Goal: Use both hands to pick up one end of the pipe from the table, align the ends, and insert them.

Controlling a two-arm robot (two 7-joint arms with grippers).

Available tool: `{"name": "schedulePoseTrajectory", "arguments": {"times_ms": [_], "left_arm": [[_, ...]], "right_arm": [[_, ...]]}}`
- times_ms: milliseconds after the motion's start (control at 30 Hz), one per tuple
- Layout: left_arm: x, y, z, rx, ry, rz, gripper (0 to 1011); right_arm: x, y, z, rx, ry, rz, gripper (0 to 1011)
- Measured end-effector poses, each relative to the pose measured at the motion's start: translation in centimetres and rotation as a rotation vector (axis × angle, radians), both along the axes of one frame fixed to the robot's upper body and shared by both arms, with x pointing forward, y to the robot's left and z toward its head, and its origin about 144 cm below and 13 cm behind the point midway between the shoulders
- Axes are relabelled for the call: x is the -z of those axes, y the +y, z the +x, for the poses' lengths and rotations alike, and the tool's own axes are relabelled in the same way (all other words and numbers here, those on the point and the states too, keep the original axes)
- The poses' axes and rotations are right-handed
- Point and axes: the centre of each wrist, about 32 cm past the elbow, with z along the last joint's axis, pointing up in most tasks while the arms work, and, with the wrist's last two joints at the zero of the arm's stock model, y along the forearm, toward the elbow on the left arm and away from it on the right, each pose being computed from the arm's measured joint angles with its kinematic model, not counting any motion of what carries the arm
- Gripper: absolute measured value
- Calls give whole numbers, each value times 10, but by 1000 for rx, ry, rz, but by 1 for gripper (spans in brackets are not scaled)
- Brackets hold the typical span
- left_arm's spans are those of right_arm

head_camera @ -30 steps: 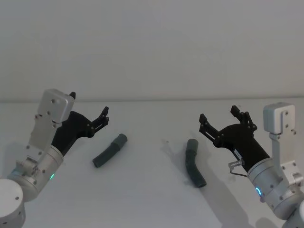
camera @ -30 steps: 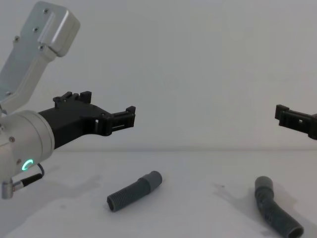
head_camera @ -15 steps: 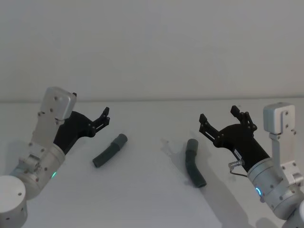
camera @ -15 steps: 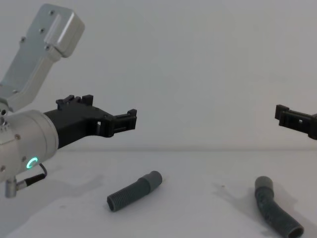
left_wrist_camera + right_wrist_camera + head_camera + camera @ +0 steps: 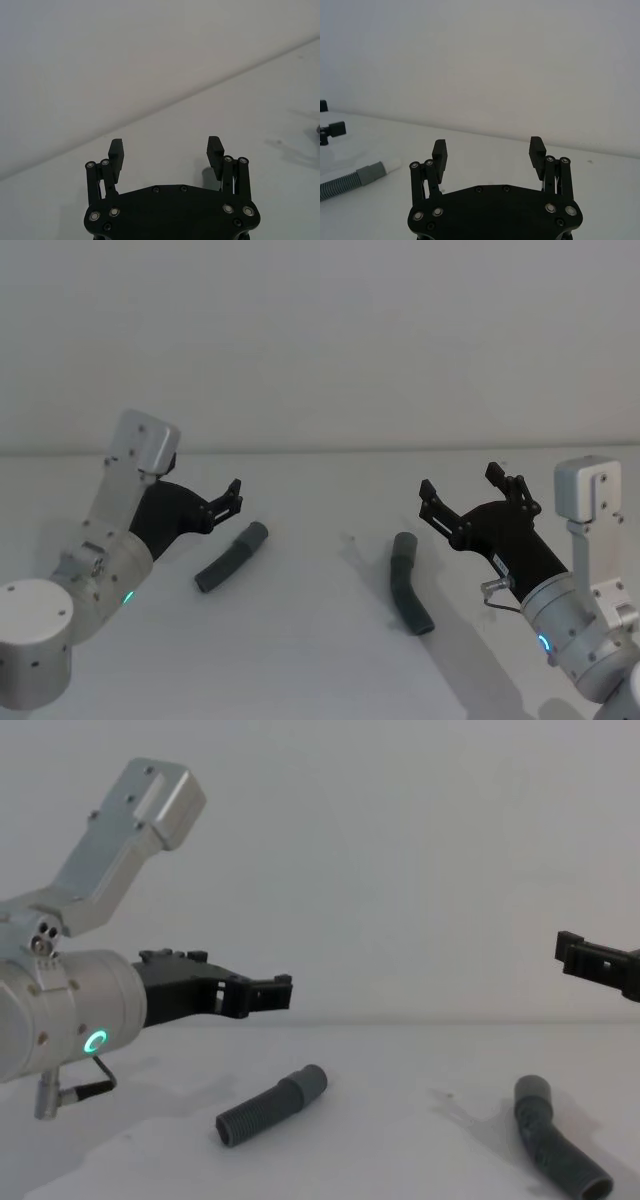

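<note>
Reach stage: left gripper (image 5: 233,497) and right gripper (image 5: 460,485) both spread (empty); next, drop onto straight hose (image 5: 230,557) left of centre and bent hose (image 5: 410,583) right of centre.

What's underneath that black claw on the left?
The white table, with the straight pipe piece lying roughly below the open left gripper. The spot beneath the pipe itself is hidden.

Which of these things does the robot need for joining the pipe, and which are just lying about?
For the job: straight pipe piece; bent pipe piece; left pincer, open; right pincer, open; table under them.
Just lying about: wall behind; tiny speck on the table.
</note>
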Motion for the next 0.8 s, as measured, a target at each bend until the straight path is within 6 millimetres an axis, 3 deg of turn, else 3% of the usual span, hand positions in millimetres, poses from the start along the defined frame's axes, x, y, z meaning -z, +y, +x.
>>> {"name": "schedulePoseTrajectory", "arguments": {"times_ms": [800], "left_arm": [[-17,-13,32,141,191,64,1001]], "right_arm": [[0,0,0,0,0,0,999]]}}
